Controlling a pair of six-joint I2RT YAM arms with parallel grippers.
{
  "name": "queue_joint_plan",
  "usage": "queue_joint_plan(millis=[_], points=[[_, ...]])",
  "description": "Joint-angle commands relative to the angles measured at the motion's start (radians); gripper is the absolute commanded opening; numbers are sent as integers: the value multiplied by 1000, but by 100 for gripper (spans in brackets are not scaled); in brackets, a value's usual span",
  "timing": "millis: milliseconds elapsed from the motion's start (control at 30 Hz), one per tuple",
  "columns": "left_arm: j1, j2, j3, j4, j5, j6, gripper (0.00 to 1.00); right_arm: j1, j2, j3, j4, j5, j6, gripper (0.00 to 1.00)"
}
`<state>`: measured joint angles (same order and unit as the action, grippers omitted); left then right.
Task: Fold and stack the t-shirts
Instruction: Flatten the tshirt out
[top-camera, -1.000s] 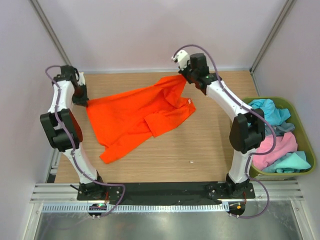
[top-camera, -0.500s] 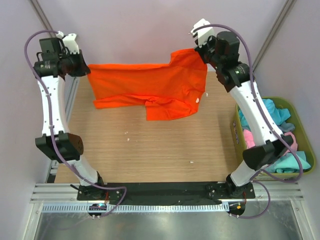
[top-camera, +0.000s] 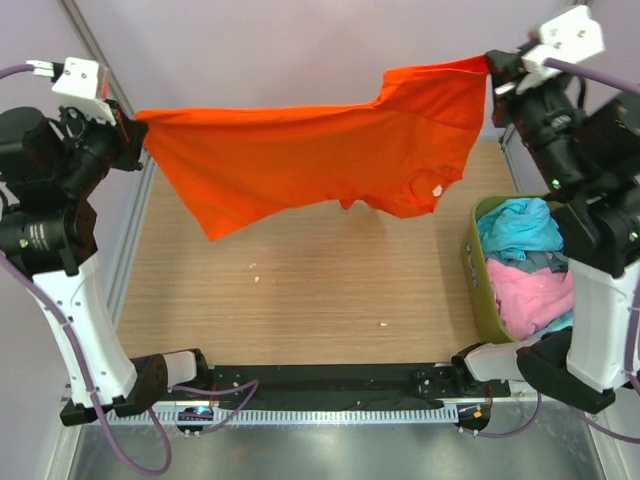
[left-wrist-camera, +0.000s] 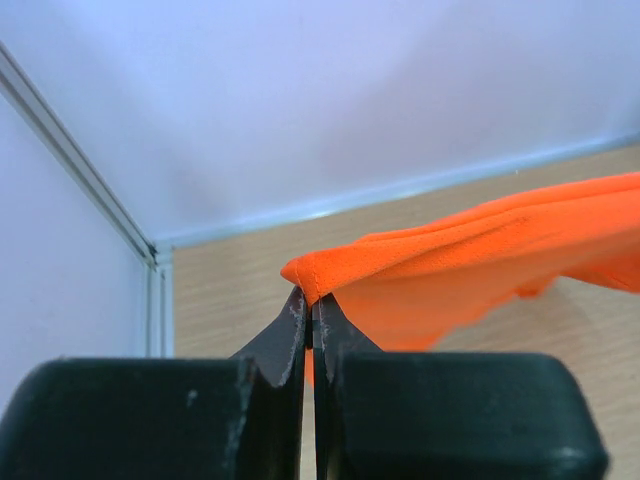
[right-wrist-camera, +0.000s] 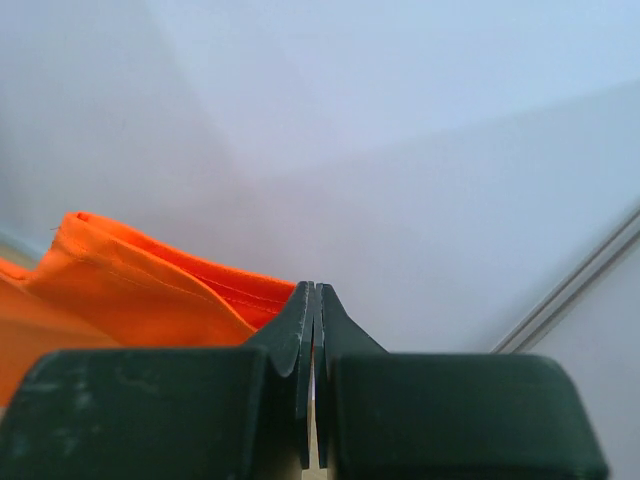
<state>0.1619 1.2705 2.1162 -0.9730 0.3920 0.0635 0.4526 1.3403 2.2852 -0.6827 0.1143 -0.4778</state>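
The bright orange t-shirt (top-camera: 330, 150) hangs spread in the air between my two grippers, high above the wooden table. My left gripper (top-camera: 133, 130) is shut on its left corner; in the left wrist view the hem (left-wrist-camera: 400, 265) comes out of the pinched tips (left-wrist-camera: 311, 305). My right gripper (top-camera: 492, 65) is shut on its right corner; in the right wrist view the cloth (right-wrist-camera: 150, 285) runs left from the closed tips (right-wrist-camera: 315, 295). Turquoise (top-camera: 520, 228), pink (top-camera: 535, 290) and grey (top-camera: 548, 262) t-shirts lie in the bin.
The olive-green plastic bin (top-camera: 478, 290) stands at the table's right edge, below my right arm. The wooden table (top-camera: 300, 290) lies under the hanging shirt. Pale walls close the back and sides, with a metal post at each back corner.
Both grippers have risen and moved apart, lifting the orange shirt off the table. It went from crumpled on the wood to stretched out wide in the air.
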Motion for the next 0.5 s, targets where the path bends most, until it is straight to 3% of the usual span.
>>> queue_joint_plan(millis=[0, 267, 400, 467], points=[[-2, -17, 63, 56, -63, 16, 0, -18, -30, 72, -28, 19, 13, 1], [-2, 18, 176, 86, -235, 70, 0, -46, -56, 66, -46, -99, 93, 1], [-2, 76, 122, 65, -303, 130, 0, -46, -84, -105, -35, -160, 96, 1], [-2, 89, 12, 72, -286, 130, 0, -45, -108, -203, 38, -163, 84, 1]])
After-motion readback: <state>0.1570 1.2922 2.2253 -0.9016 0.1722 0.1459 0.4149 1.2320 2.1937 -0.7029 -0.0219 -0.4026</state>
